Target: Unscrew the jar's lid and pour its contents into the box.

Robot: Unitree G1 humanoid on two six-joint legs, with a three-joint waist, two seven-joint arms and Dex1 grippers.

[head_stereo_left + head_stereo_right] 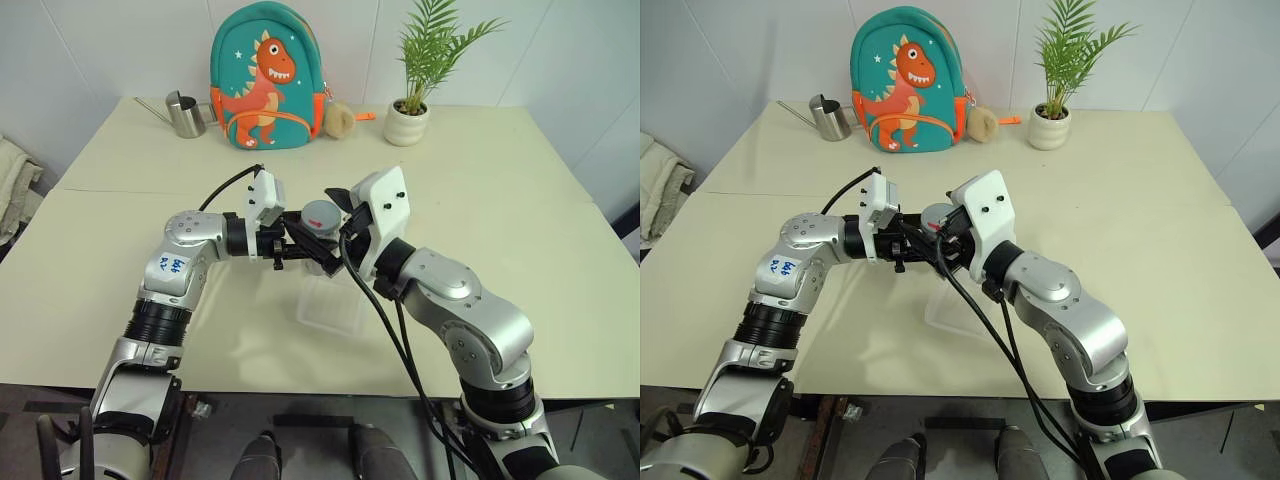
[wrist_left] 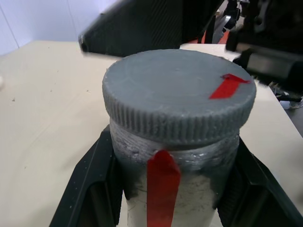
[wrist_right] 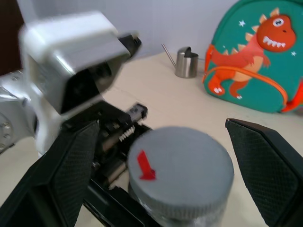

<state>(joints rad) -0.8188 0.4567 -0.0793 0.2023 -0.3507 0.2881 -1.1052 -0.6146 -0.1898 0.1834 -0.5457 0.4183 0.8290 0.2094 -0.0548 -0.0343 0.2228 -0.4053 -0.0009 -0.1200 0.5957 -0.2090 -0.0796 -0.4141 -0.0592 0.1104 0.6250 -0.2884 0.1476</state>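
Cream tabletop (image 1: 520, 250) runs from my edge to a pale wall, and I'm working just above its near half. Nearest me on the surface lies the box (image 1: 330, 303), shallow and clear, almost under both wrists, so the pour should need only a short tip once the cap is off.

Above it my left gripper (image 2: 165, 189) is clamped on the jar (image 2: 189, 189), one black finger on each side of the body below the neck, holding it upright in the air. The lid (image 3: 182, 168) is fully seated, ribbed grey rim, red mark on top. My right gripper (image 3: 163, 175) has its fingers spread wide, one to each side of the lid and not touching it.

My read on handling: the jar looks small and light, rigid clear plastic or glass, smooth-walled, so it could spin in the left grip when I twist. The ribbed rim is the place to take hold, squarely across its width, with the right fingers level with the ribs rather than on the flat top. I can't see the contents from here; the wall looks clouded.

Farther back, well apart from the work, a steel watering can (image 1: 185, 115) stands beside a teal dinosaur backpack (image 1: 265, 80), with a small tan plush (image 1: 340, 118) at its side and a potted plant (image 1: 408, 120) to the right. Some cloth (image 1: 15, 185) lies off the table's left edge.
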